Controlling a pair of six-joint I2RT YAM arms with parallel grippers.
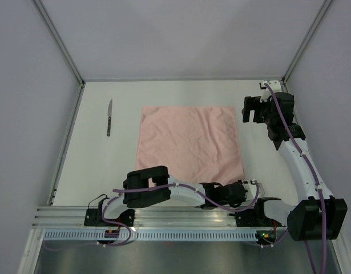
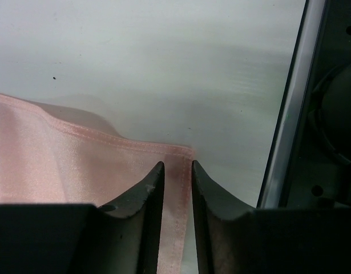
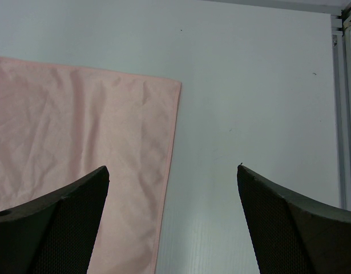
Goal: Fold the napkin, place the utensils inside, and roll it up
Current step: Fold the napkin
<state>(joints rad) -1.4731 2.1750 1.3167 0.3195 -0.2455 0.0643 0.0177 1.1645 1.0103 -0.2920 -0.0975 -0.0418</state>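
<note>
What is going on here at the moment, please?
The left gripper sits at the near right corner of the napkin, its jaws narrow on either side of the hem; whether it pinches yet is unclear. The right gripper hovers open by the far right corner. The napkin lies spread, unfolded; a knife lies apart.

- Napkin (image 1: pixel 189 142) lies flat mid-desk (image 1: pixel 107 165).
- Knife (image 1: pixel 109 117) lies left of it, well apart.
- Left pincer (image 2: pixel 176 165) straddles the napkin's near right corner.
- Right pincer (image 1: pixel 250 111) sits beside its far right corner.
</note>
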